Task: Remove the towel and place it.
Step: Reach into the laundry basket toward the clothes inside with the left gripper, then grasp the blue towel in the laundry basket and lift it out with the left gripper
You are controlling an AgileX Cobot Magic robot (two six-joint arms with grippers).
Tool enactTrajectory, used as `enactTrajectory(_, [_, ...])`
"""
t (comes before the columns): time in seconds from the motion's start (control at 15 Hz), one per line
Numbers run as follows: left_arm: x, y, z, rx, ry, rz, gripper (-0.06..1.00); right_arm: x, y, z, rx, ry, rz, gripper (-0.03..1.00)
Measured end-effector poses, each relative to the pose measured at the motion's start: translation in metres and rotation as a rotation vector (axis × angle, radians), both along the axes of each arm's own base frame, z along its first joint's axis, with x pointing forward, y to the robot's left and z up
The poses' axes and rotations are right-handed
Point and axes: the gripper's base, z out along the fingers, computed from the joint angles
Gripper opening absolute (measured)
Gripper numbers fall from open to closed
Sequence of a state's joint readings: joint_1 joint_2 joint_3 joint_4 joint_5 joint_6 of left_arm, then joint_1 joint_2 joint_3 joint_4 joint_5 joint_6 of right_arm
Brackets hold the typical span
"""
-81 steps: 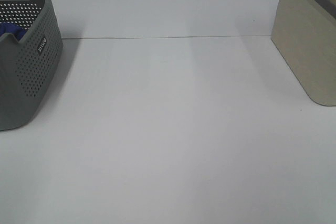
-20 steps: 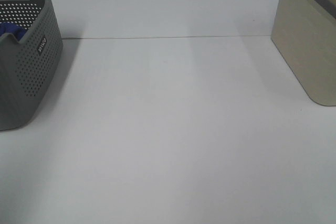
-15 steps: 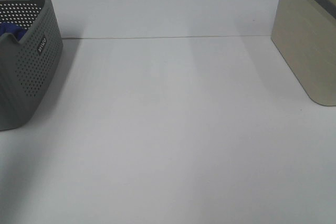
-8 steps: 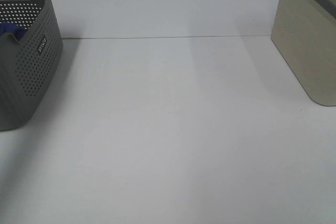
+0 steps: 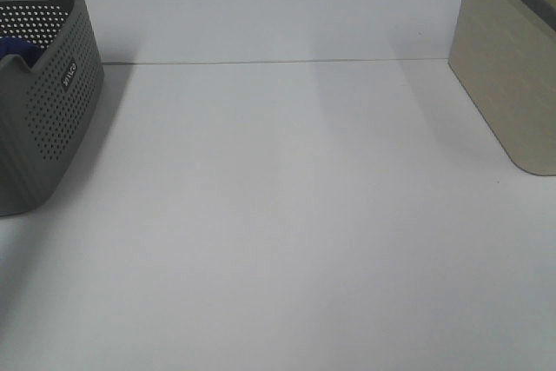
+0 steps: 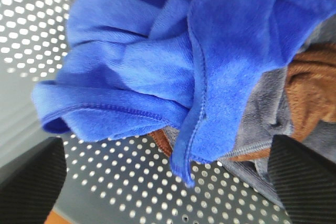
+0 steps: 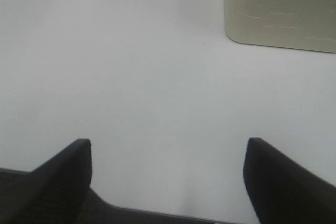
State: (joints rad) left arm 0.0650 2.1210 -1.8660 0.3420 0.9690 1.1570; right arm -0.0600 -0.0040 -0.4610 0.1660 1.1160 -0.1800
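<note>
The towel (image 6: 173,51) is seen crumpled in the grey basket (image 6: 105,182), just ahead of the left gripper (image 6: 165,153), whose jaws are held wide apart. The right gripper (image 7: 168,148) is likewise held spread over the table (image 7: 131,66), with a beige bin (image 7: 278,9) seen beyond its jaws.

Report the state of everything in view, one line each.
towel, crumpled in the basket, ungripped.
basket, upright on the table, holding cloths.
brown cloth, bunched, partly covered by the towel.
grey cloth, bunched, partly covered by the towel.
beige bin, upright.
left tool, open above the towel.
right tool, open above the table.
</note>
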Motion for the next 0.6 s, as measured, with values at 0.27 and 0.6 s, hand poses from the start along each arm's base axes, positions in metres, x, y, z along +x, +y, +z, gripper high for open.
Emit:
enactTrajectory(0.27, [0.006,0.023,-0.018,-0.007,-0.008,0.016,0.97,0.000,0.000,0.000,0.005,0.000,0.003,0.78])
enactTrajectory(0.6, [0.015,0.018,-0.048,-0.058,0.031,-0.016,0.97,0.000,0.000,0.000,0.005,0.000,0.003,0.78])
